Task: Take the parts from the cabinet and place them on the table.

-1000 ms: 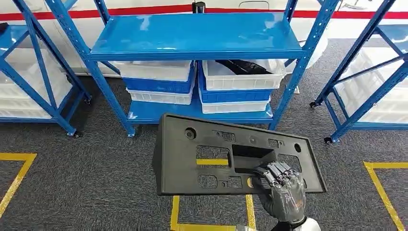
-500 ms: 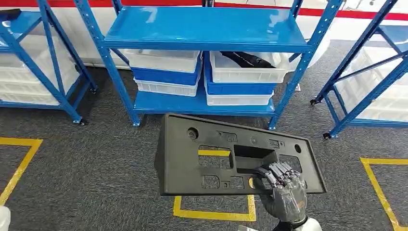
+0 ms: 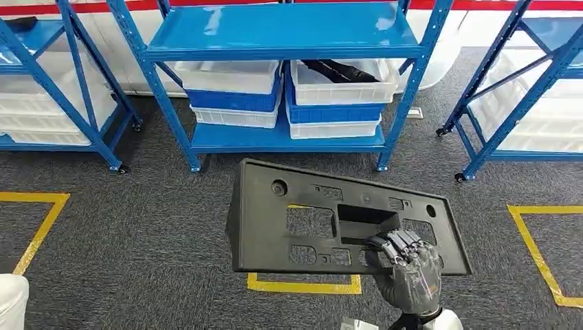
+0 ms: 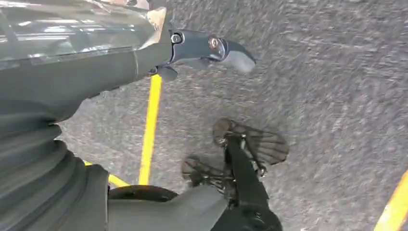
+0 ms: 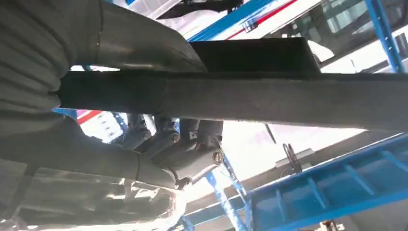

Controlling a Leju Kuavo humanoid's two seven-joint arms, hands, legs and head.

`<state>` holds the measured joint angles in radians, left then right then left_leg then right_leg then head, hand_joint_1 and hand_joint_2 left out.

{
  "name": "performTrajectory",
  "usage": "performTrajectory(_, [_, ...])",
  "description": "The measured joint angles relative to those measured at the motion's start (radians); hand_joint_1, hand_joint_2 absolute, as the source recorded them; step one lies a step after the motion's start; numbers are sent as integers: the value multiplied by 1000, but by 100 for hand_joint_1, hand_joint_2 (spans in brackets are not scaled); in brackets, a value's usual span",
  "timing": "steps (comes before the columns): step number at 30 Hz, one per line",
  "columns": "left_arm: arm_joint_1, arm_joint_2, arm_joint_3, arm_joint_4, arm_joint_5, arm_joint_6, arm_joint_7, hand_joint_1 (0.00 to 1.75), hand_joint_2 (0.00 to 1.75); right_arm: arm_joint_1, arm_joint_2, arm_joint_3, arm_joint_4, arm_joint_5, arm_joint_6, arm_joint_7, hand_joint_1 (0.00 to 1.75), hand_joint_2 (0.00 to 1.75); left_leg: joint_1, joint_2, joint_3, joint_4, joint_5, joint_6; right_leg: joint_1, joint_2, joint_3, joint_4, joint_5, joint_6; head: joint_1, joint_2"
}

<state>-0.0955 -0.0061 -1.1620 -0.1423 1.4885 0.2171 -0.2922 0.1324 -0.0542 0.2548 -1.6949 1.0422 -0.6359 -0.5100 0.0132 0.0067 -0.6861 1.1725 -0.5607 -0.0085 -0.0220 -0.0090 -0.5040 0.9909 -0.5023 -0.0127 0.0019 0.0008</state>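
Observation:
A large black plastic panel (image 3: 275,220) with several cut-outs is held out flat above the grey carpet, in front of the blue cabinet (image 3: 282,34). My right hand (image 3: 409,271) grips it at its near right edge, fingers hooked into the long middle opening. From the right wrist view the panel (image 5: 288,98) runs edge-on, with my right hand (image 5: 178,144) clamped under it. My left hand (image 4: 202,48) hangs over the floor, thumb stretched out, holding nothing. Another black part (image 3: 337,69) lies in a white bin on the cabinet's low shelf.
White and blue bins (image 3: 230,75) are stacked on the cabinet's lower shelf. More blue racks stand to the left (image 3: 41,82) and right (image 3: 522,82). Yellow tape lines (image 3: 302,284) mark the carpet. A white object (image 3: 10,302) sits at the lower left corner.
The whole picture has shifted: the camera has moved, so the cabinet sits higher and a little smaller. The panel stays in my right hand's grip, tilted slightly more.

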Motion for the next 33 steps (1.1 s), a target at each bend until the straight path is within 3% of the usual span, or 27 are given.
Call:
performTrajectory(1, [0,1,0,0,0,0,0,0,175,0,0,0,0,-1,0,2,175,175,0,0,-16,74,-40,-3,4,-1,-15,1,12,-1,0,0])
performTrajectory(2, [0,1,0,0,0,-1,1,0,175,0,0,0,0,-3,0,5,175,175,0,0,-21,124,-49,-5,6,-1,-21,2,23,-1,0,0])
performTrajectory(3, [0,1,0,0,1,-1,2,0,175,0,0,0,0,-8,0,7,175,175,0,0,-10,137,-30,-4,8,-1,-37,5,34,1,0,0])
performTrajectory(4, [0,1,0,0,1,-3,2,0,175,0,-1,0,0,-12,0,8,175,175,1,0,23,109,9,0,9,-1,-54,7,46,2,0,0])
performTrajectory(6, [-1,1,0,0,1,-4,2,0,175,-2,-2,0,0,-13,0,9,175,175,0,-1,142,-44,62,8,10,1,-77,10,62,10,0,0])
performTrajectory(7, [-3,1,0,0,1,-5,2,0,175,-3,-2,0,0,-12,0,9,175,175,0,-6,198,-132,39,13,10,1,-81,12,69,15,-1,0])
performTrajectory(8, [-5,2,0,0,1,-6,2,0,175,-5,-2,0,0,-10,0,9,175,175,-6,-11,227,-185,27,17,15,0,-88,13,78,22,2,0])
performTrajectory(9, [-5,2,0,0,1,-8,2,0,175,-9,-2,0,0,-6,0,11,175,175,-10,-10,217,-182,29,20,14,-3,-89,11,88,30,2,0])
performTrajectory(12, [-4,3,0,0,1,-10,5,0,175,-15,-1,1,0,1,0,22,175,175,-19,-8,197,-192,54,48,14,-3,-98,0,113,51,0,0])
performTrajectory(13, [-7,1,0,0,1,-13,6,0,175,-16,-4,1,1,3,0,29,175,175,-11,1,181,-204,80,59,9,1,-118,26,82,47,0,0])
performTrajectory(14, [-8,2,0,0,1,-14,7,0,175,-19,-6,2,1,3,0,31,175,175,-12,-1,163,-204,92,67,15,3,-137,72,26,34,7,0])
performTrajectory(15, [-7,3,0,0,1,-14,9,0,175,-20,-6,2,1,3,0,32,175,175,-13,1,148,-204,103,66,13,4,-159,139,-31,25,11,0])
performTrajectory(16, [-7,3,0,0,2,-14,12,0,175,-21,-7,3,1,5,0,37,175,175,-14,3,132,-203,116,69,11,4,-175,212,-74,22,11,0])
performTrajectory(17, [-6,3,0,0,2,-14,15,0,175,-21,-8,3,1,9,0,47,175,175,-16,4,111,-202,132,69,11,4,-182,287,-95,28,12,0])
performTrajectory(19, [-7,3,0,0,2,-14,17,0,175,-22,-11,5,1,13,0,58,175,175,-17,6,86,-200,156,65,10,4,-145,296,-58,49,12,0])
performTrajectory(21, [-7,3,0,0,2,-13,24,0,175,-29,-14,5,1,17,0,71,175,175,-16,6,51,-191,178,58,9,4,-33,160,-2,66,12,0])
performTrajectory(22, [-8,3,0,0,2,-13,24,0,175,-33,-16,5,1,18,0,72,175,175,-16,6,43,-183,186,53,9,4,36,62,-17,58,13,0])
performTrajectory(23, [-8,3,0,0,2,-13,25,0,175,-39,-16,6,0,21,0,80,175,175,-22,6,33,-179,192,46,18,4,98,-32,-56,44,13,0])
performTrajectory(24, [-7,3,-1,0,2,-12,25,0,175,-39,-16,7,0,21,0,90,175,175,-22,6,37,-182,198,39,21,4,74,-32,-57,35,6,0])
performTrajectory(25, [-8,9,-1,2,2,-10,25,0,175,-40,-16,8,0,20,0,97,175,175,-24,6,29,-172,201,40,-3,6,79,-30,-54,31,9,0])
performTrajectory(26, [-7,16,-2,4,2,-8,25,0,175,-40,-17,9,2,20,0,103,175,175,-21,4,26,-172,208,37,-11,6,84,-5,-57,36,10,0])
performTrajectory(27, [-6,16,-2,5,2,-8,25,0,175,-40,-19,9,7,20,0,108,175,175,-30,6,23,-153,208,21,-19,5,56,17,-65,48,10,0])
performTrajectory(28, [-6,12,-2,5,2,-7,25,0,175,-39,-20,10,8,20,0,110,175,175,-32,3,11,-127,177,9,-21,2,42,28,-63,45,-3,0])
performTrajectory(29, [-6,16,-2,6,2,-7,25,0,175,-36,-20,12,8,20,0,112,175,175,-27,2,1,-93,124,5,-20,3,37,30,-61,42,-16,0])
performTrajectory(31, [-5,18,-2,6,2,-8,25,0,175,-40,-23,15,8,16,0,115,175,175,-25,2,-30,26,18,10,-15,9,20,32,-46,31,-21,0])
performTrajectory(32, [-5,18,-2,6,2,-10,25,0,175,-39,-25,18,8,5,0,124,175,175,-25,2,-41,81,2,13,-11,10,12,32,-39,29,-24,0])
performTrajectory(33, [-4,18,-3,6,2,-12,25,0,175,-39,-29,23,8,-4,0,127,175,175,-24,2,-41,116,12,17,-8,12,1,34,-31,24,-24,0])
